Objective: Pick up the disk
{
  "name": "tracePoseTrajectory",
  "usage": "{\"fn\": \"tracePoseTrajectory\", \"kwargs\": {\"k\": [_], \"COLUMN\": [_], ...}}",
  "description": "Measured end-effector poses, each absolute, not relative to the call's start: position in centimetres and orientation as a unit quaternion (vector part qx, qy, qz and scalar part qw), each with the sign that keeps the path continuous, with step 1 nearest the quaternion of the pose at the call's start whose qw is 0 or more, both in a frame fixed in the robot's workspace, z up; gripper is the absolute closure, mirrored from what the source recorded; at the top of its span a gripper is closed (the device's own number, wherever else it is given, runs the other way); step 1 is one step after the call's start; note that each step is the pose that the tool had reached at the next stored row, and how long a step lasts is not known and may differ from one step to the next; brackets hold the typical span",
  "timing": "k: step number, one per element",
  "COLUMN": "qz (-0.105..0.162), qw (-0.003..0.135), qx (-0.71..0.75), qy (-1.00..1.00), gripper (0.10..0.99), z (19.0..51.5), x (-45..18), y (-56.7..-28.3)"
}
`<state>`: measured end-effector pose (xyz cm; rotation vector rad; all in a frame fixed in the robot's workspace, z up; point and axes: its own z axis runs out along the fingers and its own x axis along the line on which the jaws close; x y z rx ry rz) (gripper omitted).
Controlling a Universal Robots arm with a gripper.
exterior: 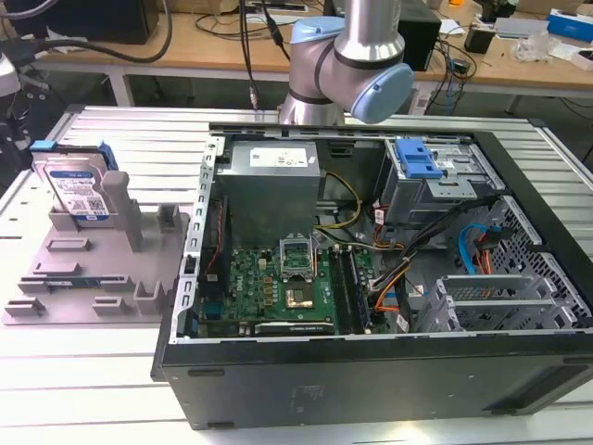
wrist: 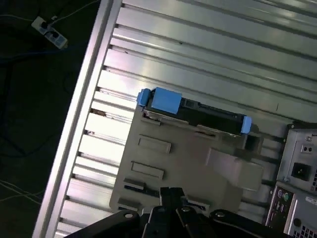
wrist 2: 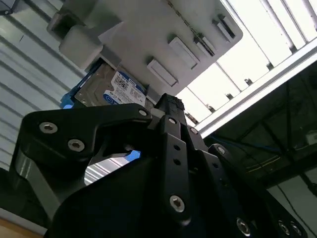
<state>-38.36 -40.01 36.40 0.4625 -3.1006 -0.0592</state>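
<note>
Disk (exterior: 79, 190), exterior view: stood on edge in a slot at the corner of the grey holder (exterior: 93, 278) farthest from the camera, label side showing, blue rails (exterior: 105, 153) along its edges, toward the exterior view's left; well apart from the open computer case (exterior: 371, 380).
Holder, exterior view: lay flat on the slatted metal table (exterior: 139, 130), just beside the case wall.
Arm (exterior: 361, 56), exterior view: rose behind the case, well apart from the disk.
Disk (wrist 2: 111, 87), second wrist view: showed its metal face and blue-and-white label beyond the holder's grey blocks, with a blue rail at one edge.
Claw (wrist 2: 168, 101), second wrist view: black linkage close to the lens, tip pointed toward the disk, no contact with it.
Disk (wrist: 208, 115), first wrist view: seen edge-on, a dark narrow side between two blue rail ends, seated in the holder's far slot.
Claw (wrist: 169, 191), first wrist view: fingertips drawn together with nothing between them, hovered over the holder's near end, apart from the disk.
Handling, judged: stiff and dense for its size; smooth metal faces probably slippery; sensitive to knocks and drops.
Hold, judged: across the two broad faces at the free edge standing clear of the slot, midway between the rails, square to the faces to avoid twisting it in the slot.
</note>
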Motion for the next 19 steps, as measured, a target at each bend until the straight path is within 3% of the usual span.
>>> {"fn": "tracePoseTrajectory", "kwargs": {"k": [8, 11, 12, 13, 14, 19], "qz": [-0.018, -0.018, -0.018, -0.018, -0.018, -0.018], "qw": [0.005, 0.006, 0.006, 0.007, 0.007, 0.008], "qx": [0.271, 0.316, 0.325, 0.34, 0.348, 0.381], "qy": [-0.962, -0.948, -0.946, -0.94, -0.937, -0.924], "gripper": [0.98, 0.792, 0.792, 0.671, 0.604, 0.604], "z": [36.4, 36.4, 36.4, 36.39, 36.39, 36.38], "x": [-38.3, -38.29, -38.29, -38.29, -38.29, -38.29], "y": [-40.01, -40.01, -40.01, -40.01, -40.01, -40.02]}}
